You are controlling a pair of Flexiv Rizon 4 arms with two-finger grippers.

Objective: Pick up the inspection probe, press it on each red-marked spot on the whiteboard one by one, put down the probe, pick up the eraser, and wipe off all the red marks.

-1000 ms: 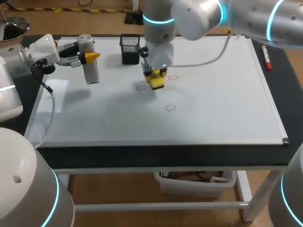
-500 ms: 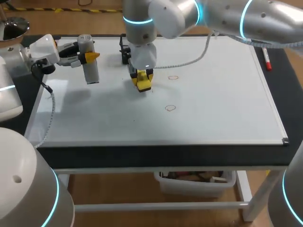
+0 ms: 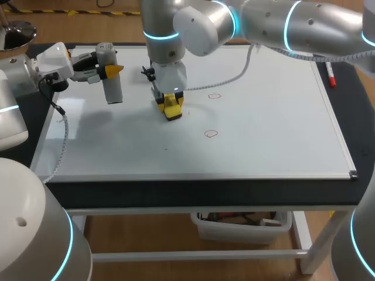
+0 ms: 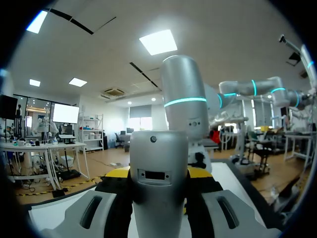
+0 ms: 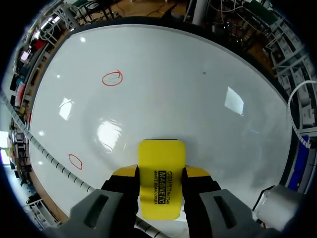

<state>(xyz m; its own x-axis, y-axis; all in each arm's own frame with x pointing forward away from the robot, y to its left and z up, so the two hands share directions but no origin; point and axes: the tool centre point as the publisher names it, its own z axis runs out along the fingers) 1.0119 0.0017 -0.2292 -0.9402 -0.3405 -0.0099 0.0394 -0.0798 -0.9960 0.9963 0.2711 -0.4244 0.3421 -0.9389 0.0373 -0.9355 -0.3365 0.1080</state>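
Whiteboard [image 3: 275,134], wipe stage. Right gripper [image 3: 169,103] was clamped on the eraser [image 5: 161,178], pad flat on the board. One red mark [image 3: 214,96] and a second red mark [image 3: 211,133] lay apart from the eraser, on its right-arm side. Left gripper [image 3: 108,69], clamped on the upright probe [image 3: 112,88], stood on the eraser's opposite side. Judged: keep pad flat, pressure firm, sweep fully across each ring.

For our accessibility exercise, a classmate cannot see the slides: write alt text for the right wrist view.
The right gripper is shut on a yellow eraser, held flat over the whiteboard. Two red marks show on the board: the far mark ahead of the eraser, the near mark off beside the gripper.
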